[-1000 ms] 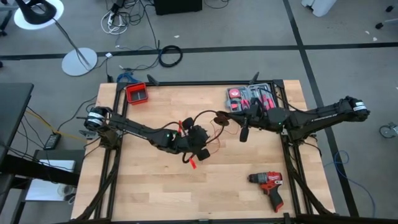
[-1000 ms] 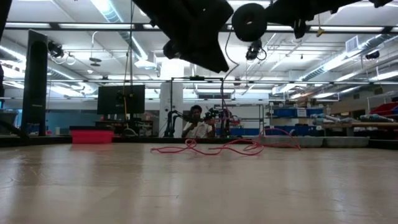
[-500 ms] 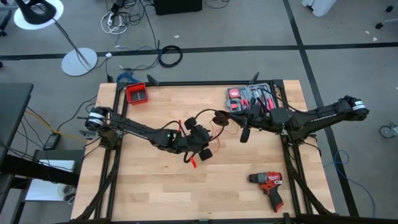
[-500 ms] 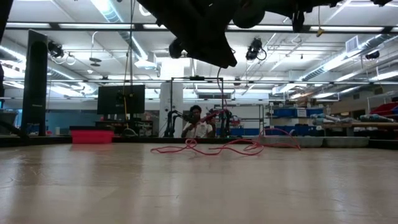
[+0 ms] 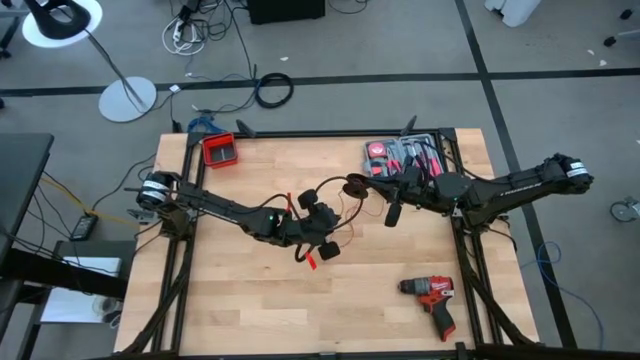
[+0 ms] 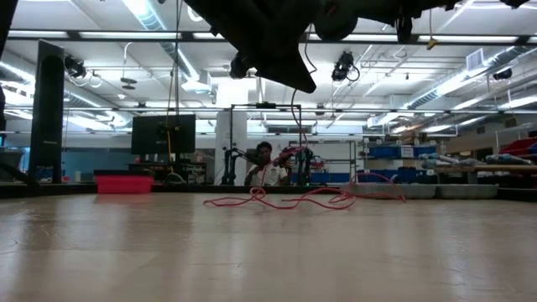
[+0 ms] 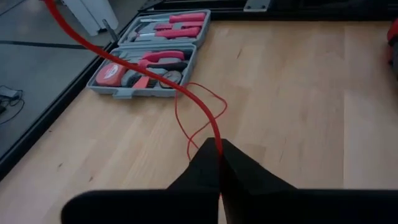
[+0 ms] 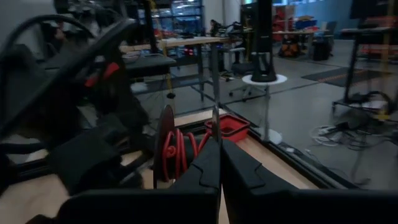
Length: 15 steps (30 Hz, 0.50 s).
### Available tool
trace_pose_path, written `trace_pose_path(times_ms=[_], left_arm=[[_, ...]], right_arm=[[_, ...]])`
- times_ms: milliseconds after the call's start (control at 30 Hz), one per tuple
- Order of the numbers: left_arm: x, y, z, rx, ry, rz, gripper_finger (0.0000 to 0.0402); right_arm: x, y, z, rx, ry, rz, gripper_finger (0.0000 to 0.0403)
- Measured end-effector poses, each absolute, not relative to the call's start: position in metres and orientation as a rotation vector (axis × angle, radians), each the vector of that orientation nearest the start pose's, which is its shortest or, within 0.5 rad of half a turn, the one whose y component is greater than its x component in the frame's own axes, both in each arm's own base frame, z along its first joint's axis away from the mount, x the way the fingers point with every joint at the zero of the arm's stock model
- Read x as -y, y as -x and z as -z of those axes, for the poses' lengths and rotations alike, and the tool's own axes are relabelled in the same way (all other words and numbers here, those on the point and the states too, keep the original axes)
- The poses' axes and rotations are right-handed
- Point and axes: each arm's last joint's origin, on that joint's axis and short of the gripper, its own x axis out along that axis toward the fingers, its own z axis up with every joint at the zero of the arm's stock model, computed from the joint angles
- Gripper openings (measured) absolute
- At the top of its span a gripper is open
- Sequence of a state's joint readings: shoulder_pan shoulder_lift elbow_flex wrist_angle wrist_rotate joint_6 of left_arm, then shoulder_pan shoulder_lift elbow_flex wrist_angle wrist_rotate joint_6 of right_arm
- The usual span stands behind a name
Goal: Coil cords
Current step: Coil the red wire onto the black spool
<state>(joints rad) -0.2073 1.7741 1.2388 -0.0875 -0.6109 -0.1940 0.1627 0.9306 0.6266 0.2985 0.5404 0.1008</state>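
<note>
The cords are thin red wires. Part of them is wound into a small coil [image 8: 168, 148], which is at my right gripper [image 5: 362, 188], above the table's middle. A red strand [image 7: 124, 62] runs from the coil to my left gripper [image 5: 325, 212], which is shut on it. More red wire [image 6: 285, 200] lies slack on the tabletop, and a red tag shows on the left gripper's arm. My right gripper is shut at the coil. My left gripper pinches a single red strand [image 7: 217, 144] between its two fingertips. The fingers slant down from the table's left. From the fingers the strand rises toward the coil, and a slack loop [image 7: 202, 115] lies on the wood beyond them. My right gripper is shut on the rim of the coil's black spool, coming level from the table's right. The coil stands on edge just beside the fingers, lifted clear of the table.
An open grey tool case [image 5: 405, 158] lies at the far right of the table. A red drill [image 5: 432, 295] lies near right and a small red bin [image 5: 220, 150] sits far left. A person [image 6: 267, 172] sits beyond the far edge.
My left gripper has shut on the red strand and stayed where it was. The wire on the table has not shifted.
</note>
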Motion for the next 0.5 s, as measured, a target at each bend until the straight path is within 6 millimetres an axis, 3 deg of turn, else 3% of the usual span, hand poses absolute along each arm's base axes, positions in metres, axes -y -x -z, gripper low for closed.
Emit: trace_pose_path(times_ms=[167,500], left_arm=[[0.0641,-0.3852,-0.2371,-0.513,-0.053,-0.442,0.0001],[0.0567,-0.3882,-0.2350,-0.494,-0.069,-0.515,0.0001]], right_arm=[[-0.0179,-0.2059,-0.2996,0.028,-0.113,0.408,0.0000],[-0.0166,-0.2090,-0.2990,0.099,-0.335,0.475,0.0000]])
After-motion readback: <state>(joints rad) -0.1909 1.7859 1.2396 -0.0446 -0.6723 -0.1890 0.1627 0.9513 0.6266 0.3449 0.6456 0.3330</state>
